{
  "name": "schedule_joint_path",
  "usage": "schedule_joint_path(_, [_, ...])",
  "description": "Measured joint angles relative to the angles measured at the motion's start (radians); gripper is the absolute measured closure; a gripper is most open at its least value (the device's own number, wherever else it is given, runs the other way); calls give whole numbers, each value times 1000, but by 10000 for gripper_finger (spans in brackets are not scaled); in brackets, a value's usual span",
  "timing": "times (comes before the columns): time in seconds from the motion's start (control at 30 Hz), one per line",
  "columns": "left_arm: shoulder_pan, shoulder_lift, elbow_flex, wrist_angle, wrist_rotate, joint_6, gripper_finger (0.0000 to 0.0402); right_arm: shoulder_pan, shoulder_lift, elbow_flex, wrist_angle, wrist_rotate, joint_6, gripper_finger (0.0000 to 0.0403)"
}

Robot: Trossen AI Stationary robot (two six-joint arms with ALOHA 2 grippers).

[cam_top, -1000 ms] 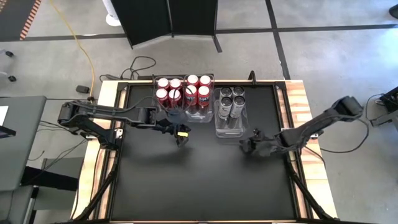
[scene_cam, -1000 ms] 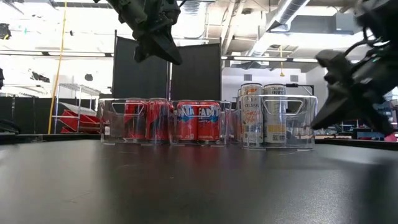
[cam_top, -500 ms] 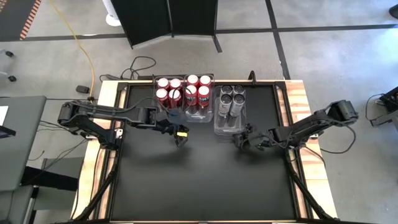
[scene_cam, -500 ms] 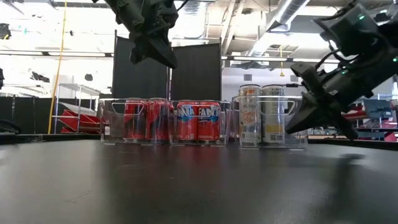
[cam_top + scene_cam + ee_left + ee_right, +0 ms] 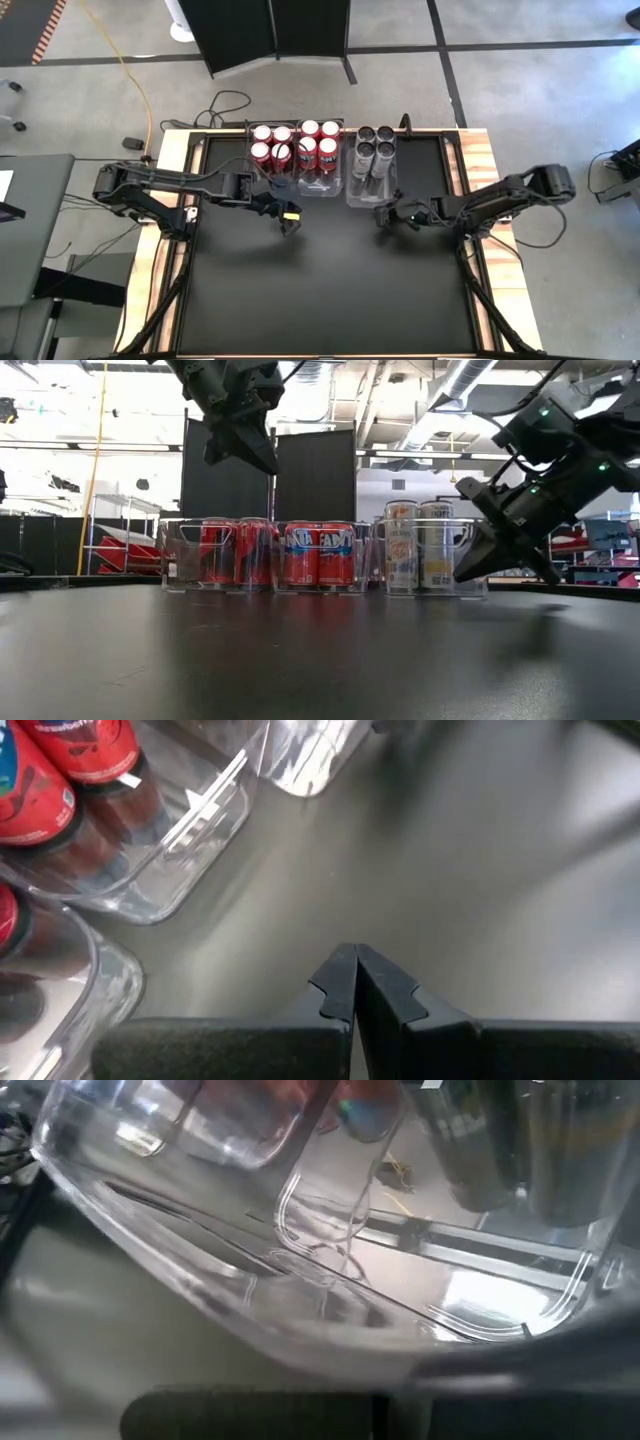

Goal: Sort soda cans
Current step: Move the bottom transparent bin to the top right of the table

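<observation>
Sorting status: judged nearly finished; all twelve cans stand in clear bins at the table's far edge, none loose on the mat.
Red cans (image 5: 295, 145): eight with silver tops, four in the left bin (image 5: 268, 158) and four in the middle bin (image 5: 321, 180).
Grey cans (image 5: 372, 152): four in the right bin (image 5: 366, 195), packed toward its far end; its near part is bare.
Colour split: red and grey are apart, no mixing visible.
Left to do: seemingly only tidying, perhaps squaring the right bin into line with the others; that is a guess from how things lie.
Right gripper (image 5: 383, 215): low at the near end of the right bin, touching or just beside its wall, jaws pressed together and holding nothing; its wrist view is filled by the bin's clear wall.
Left gripper (image 5: 291, 222): raised above the mat, just in front of the left and middle bins, jaws pressed together, empty.
Surface: black mat (image 5: 320, 290) on a wood-edged table (image 5: 487, 160), bare in front of the bins.
Room: concrete floor with dark tape lines, a black folding screen (image 5: 275, 30) behind the table, a yellow cable (image 5: 128, 70) and black cables on the floor, shelving and ceiling ducts in the low view; no person shows.
</observation>
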Motion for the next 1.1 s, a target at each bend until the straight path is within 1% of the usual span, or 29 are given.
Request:
schedule_joint_path(0.27, [0, 0, 0, -14, 0, 0, 401, -132, 0, -1, 3, -62, -82, 403])
schedule_joint_path(0.4, [0, 0, 0, -14, 0, 0, 401, -197, 0, -2, 30, -136, -130, 403])
schedule_joint_path(0.6, [0, 0, 0, -15, -15, 0, 401, -245, 0, -2, 43, -206, -163, 403])
schedule_joint_path(0.67, [1, 0, 0, -19, -17, 0, 401, -250, -5, -2, 46, -251, -144, 403])
schedule_joint_path(0.73, [2, 0, 0, -35, -17, -12, 401, -227, -32, -2, 46, -310, -120, 403])
schedule_joint_path(0.83, [2, -12, -1, -94, -13, -44, 401, -164, -91, -1, 35, -348, -34, 403])
schedule_joint_path(1.0, [2, -43, -2, -155, -13, -79, 401, -127, -230, -1, -23, -335, 110, 403])
schedule_joint_path(1.1, [2, -73, -2, -157, -15, -79, 401, -125, -337, 12, -4, -327, 78, 403])
